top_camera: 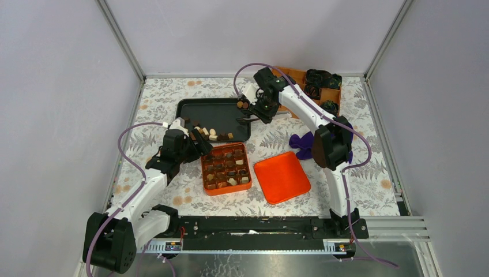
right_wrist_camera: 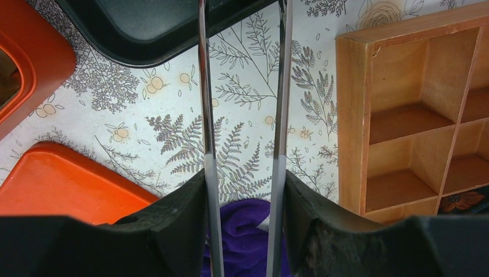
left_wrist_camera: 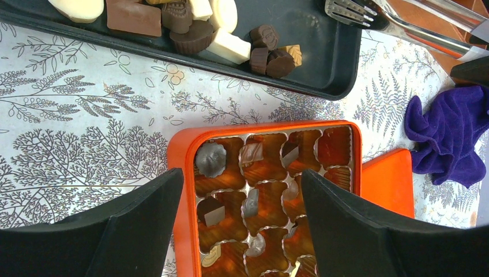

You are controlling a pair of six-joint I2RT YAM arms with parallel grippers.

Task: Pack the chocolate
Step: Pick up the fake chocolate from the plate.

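1. Left gripper (left_wrist_camera: 241, 176) - we see its fingers spread wide with nothing between them. It hovers by the far left corner of the orange box (left_wrist_camera: 259, 127).
2. The orange box sits on the table (top_camera: 369, 184), lid off, split into small cells. We see chocolate (left_wrist_camera: 210, 159) in a number of cells, with dark, light brown and cream pieces, one to a cell.
3. The orange lid (top_camera: 281, 177) lies flat just beside the box on its right, slightly turned.
4. The purple cloth (left_wrist_camera: 444, 135) is crumpled on the table beyond the lid, near the right arm's elbow.
5. The black tray (top_camera: 207, 112) is just behind the box, close to it. The loose chocolate (left_wrist_camera: 228, 45) is bunched along the tray's near edge, a mix of dark, brown and cream bits, some touching.
6. Right gripper (right_wrist_camera: 243, 179) - we see it clamped on a pair of metal tongs (right_wrist_camera: 204, 115), one finger pressing each arm from outside. The two arms stay apart with a gap between. The toothed tips reach over the tray's right end, and we cannot tell whether they hold anything.
7. The wooden box (right_wrist_camera: 350, 121) is farthest back on the right and divided into compartments. Black-and-green bundles (top_camera: 320, 77) sit in its far cells.
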